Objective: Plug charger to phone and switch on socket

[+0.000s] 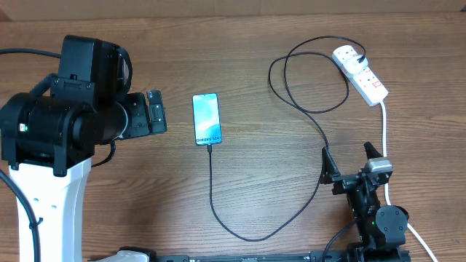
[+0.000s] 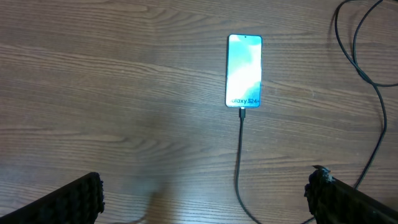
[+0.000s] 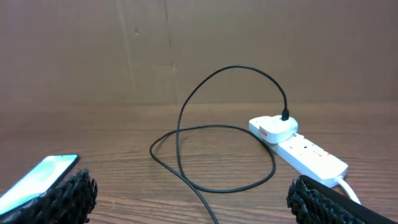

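So in the overhead shot the phone (image 1: 206, 118) was lying flat on the wooden worktop (image 1: 255, 87), a bit left of the frame's centre. Its screen was lit bright blue, with the "Galaxy S24" text at its lower end. The charger (image 1: 212, 182) had its little black tip right up against the phone's bottom edge, and it looked plugged in from the left wrist view. From there the cable ran down toward the bottom of the frame, curved round to the right and climbed back up past the right arm. It made a big loose loop in the upper right before ending at the socket (image 1: 366, 78).

That socket sat at an angle in the upper right corner. The cable's far end went into a white adapter block (image 1: 346, 54) seated on the strip's upper end. A thick white cord (image 1: 384, 135) trailed from the other end down toward the lower right. There were red marks on the strip, but honestly I couldn't tell if the switch was on or off.

The left end effector (image 1: 155, 111) was at mid-left of the frame, just left of the phone and not touching it, jaws spread wide apart with nothing in them. In its own wrist view the fingers (image 2: 74, 199) only poked in at the bottom corners. The right end effector (image 1: 351, 161) was at lower right, also wide open and empty. The cable passed right by its finger nearer the frame's left and the white cord ran near the other one. I couldn't tell if either actually touched.
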Motion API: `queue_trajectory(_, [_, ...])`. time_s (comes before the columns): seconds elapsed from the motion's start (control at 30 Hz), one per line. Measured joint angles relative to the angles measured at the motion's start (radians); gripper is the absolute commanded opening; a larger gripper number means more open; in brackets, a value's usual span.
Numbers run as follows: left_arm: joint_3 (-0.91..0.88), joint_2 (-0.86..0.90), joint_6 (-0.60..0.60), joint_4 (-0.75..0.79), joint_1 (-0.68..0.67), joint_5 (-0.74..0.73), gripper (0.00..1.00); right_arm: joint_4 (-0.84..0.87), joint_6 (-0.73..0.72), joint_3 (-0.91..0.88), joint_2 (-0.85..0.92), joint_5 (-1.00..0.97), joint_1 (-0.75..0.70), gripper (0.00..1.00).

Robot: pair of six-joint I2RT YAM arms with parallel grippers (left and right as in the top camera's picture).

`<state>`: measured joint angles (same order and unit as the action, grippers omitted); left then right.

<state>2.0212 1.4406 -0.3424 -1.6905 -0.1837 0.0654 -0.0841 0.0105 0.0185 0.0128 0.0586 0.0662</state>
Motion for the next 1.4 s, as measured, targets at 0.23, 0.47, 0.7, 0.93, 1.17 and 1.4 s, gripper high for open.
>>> queue_trajectory(0.23, [0.0, 0.0, 0.0, 0.0, 0.0, 0.0, 1.0, -0.006, 0.032, 0.0, 0.0, -0.021, 0.0, 1.0])
queue_trajectory(0.47, [0.0, 0.0, 0.0, 0.0, 0.0, 0.0, 1.0, -0.006, 0.042, 0.0, 0.0, -0.025, 0.0, 1.0])
queue_trajectory(0.7, [0.0, 0.0, 0.0, 0.0, 0.0, 0.0, 0.99, -0.006, 0.042, 0.0, 0.0, -0.026, 0.0, 1.0])
queue_trajectory(0.93, [0.0, 0.0, 0.0, 0.0, 0.0, 0.0, 1.0, -0.006, 0.042, 0.0, 0.0, -0.026, 0.0, 1.0])
queue_trajectory(1.17, [0.0, 0.0, 0.0, 0.0, 0.0, 0.0, 0.99, -0.006, 0.042, 0.0, 0.0, -0.026, 0.0, 1.0])
queue_trajectory(1.4, [0.0, 0.0, 0.0, 0.0, 0.0, 0.0, 0.99, -0.006, 0.042, 0.0, 0.0, -0.025, 0.0, 1.0])
